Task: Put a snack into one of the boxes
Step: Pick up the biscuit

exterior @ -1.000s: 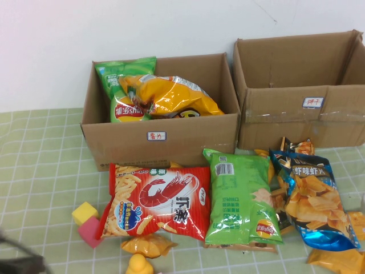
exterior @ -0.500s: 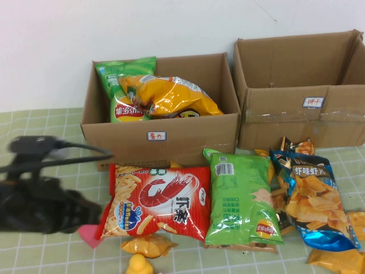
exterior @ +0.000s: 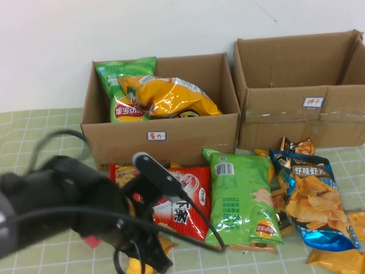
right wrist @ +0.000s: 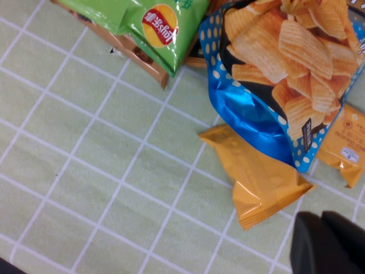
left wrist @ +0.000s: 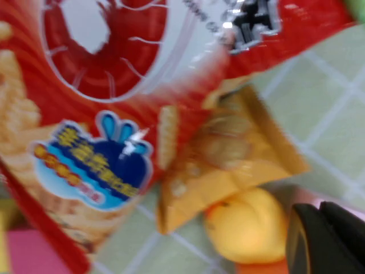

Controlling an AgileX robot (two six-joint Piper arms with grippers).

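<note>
A glossy yellow-orange snack [exterior: 171, 96] lies in a plain brown box [exterior: 165, 140]. Lower centre, a red bag [exterior: 182, 208] bears a red shrimp; the tablecloth [exterior: 34, 142] is pale green with white grid lines.

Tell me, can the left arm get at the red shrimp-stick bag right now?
Probably yes. The left gripper, shut, hovers just in front of the red shrimp-stick bag with nothing lying on it. The right gripper, shut, stays apart near the blue chip bag.

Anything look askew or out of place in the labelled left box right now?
The yellow chip bag lies tilted on a green bag in the left box, both poking above its rim. Nothing spilled or torn. The left pincer hangs shut in front of the red bag; the right pincer, shut, stays parked.
</note>
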